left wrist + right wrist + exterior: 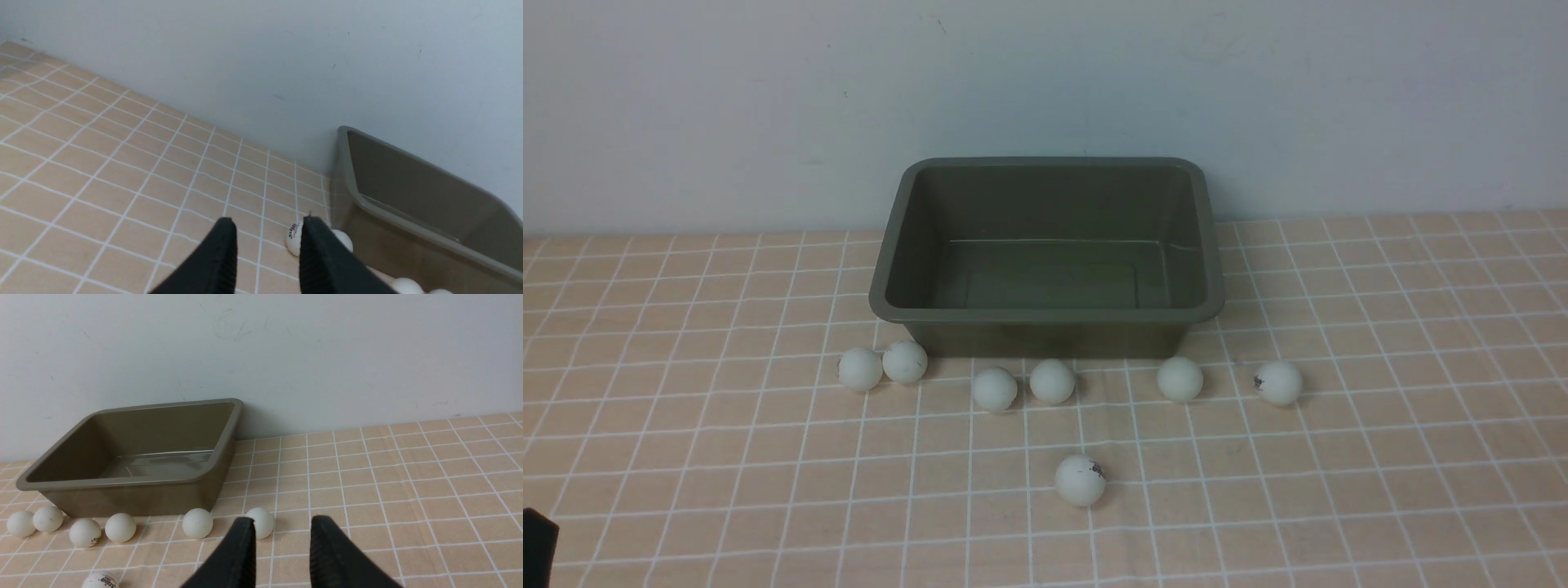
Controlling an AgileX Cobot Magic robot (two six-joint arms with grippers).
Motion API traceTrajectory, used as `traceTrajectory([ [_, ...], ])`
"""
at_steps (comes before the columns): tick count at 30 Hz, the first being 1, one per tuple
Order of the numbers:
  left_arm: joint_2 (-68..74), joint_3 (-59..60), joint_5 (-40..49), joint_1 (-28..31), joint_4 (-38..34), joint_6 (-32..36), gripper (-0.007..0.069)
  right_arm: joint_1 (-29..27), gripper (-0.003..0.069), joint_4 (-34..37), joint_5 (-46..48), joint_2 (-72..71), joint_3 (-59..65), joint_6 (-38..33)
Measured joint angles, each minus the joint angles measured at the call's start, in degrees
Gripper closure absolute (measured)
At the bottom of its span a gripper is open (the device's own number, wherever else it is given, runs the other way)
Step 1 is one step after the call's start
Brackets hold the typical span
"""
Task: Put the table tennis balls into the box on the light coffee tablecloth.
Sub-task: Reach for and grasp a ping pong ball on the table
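Seven table tennis balls (1081, 480) lay on the tablecloth (1339, 490) before the box (1045, 314). The left gripper (267, 228) and right gripper (282, 526) stood part-open, holding nothing.

Seven white balls (1052, 381) lie on the gridded tablecloth (1380, 457), in front of the olive box (1045, 314)

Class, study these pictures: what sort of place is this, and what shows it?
Likely a robot test bench: plain wall, gridded tablecloth bearing a green box and white balls, plus the left tool and right tool.
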Motion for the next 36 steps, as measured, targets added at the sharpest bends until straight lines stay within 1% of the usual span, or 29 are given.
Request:
traceTrajectory([
  [3,0.00,-0.08,1.22,0.00,-2.44,0.08,0.0452,0.00,0.0478,0.00,0.04,0.00,0.00,0.00],
  [6,0.00,-2.64,5.64,0.00,-3.31,1.82,0.0452,0.00,0.0478,0.00,0.07,0.00,0.00,0.00],
  [8,0.00,-5.66,8.62,0.00,-3.48,4.36,0.0452,0.00,0.0478,0.00,0.24,0.00,0.00,0.00],
  [12,1.96,-15.14,16.66,0.00,-4.49,12.83,0.0452,0.00,0.0478,1.06,0.40,0.00,0.00,-0.12],
  [13,2.24,-15.53,17.46,0.00,-4.49,13.23,0.0452,0.00,0.0478,1.06,0.40,0.00,0.00,-0.18],
  [14,5.24,-18.57,21.06,0.00,-4.22,16.72,0.0452,0.00,0.0478,1.42,0.40,0.00,0.00,-0.58],
  [16,8.49,-21.16,24.83,0.00,-3.62,19.16,0.0452,0.00,0.0478,2.28,0.40,0.00,0.00,-1.51],
  [17,10.67,-23.65,28.59,0.00,-2.56,21.13,0.0452,0.00,0.0478,3.23,0.40,0.00,0.00,-2.92],
  [18,12.84,-24.97,30.66,0.00,-2.03,21.97,0.0452,0.00,0.0478,4.15,0.40,0.00,0.00,-4.36],
  [20,17.05,-28.30,35.21,0.00,-0.46,23.84,0.0452,0.00,0.0478,8.14,0.70,0.00,0.00,-9.71],
  [22,20.68,-30.79,37.78,0.00,0.48,25.37,0.0452,0.00,0.0478,14.06,2.63,0.90,-0.12,-16.64],
  [23,21.00,-30.79,37.78,0.00,0.48,25.37,0.0452,0.00,0.0478,14.06,2.91,1.12,-0.12,-17.45],
  [24,23.39,-32.26,38.66,0.00,0.77,26.86,0.0452,0.00,0.0478,20.47,5.58,3.69,-0.17,-24.33],
  [27,25.75,-33.44,38.97,0.00,0.80,30.09,0.0452,0.00,0.0478,30.01,10.43,10.70,-0.17,-38.56],
  [28,26.06,-33.43,38.97,0.00,0.52,30.64,0.0452,0.00,0.0478,31.95,11.28,13.24,-0.31,-42.76],
  [29,26.09,-33.43,38.97,0.00,0.31,30.75,0.0452,0.00,0.0478,32.40,11.28,13.24,-0.31,-42.76],
  [30,26.37,-33.43,38.97,-0.05,-0.36,31.29,0.0452,0.00,0.0478,34.92,12.25,18.10,-1.22,-48.16],
  [31,26.38,-33.45,38.97,-0.05,-0.81,31.53,0.0452,0.00,0.0478,35.53,12.54,21.08,-2.26,-49.79],
  [34,26.49,-33.51,38.84,-0.05,-1.75,32.18,0.0452,0.00,0.0478,34.97,13.77,28.97,-6.05,-51.61],
  [36,26.48,-33.51,38.84,-0.05,-2.25,32.56,0.0451,0.00,0.0478,32.40,15.16,36.44,-10.91,-51.85],
])
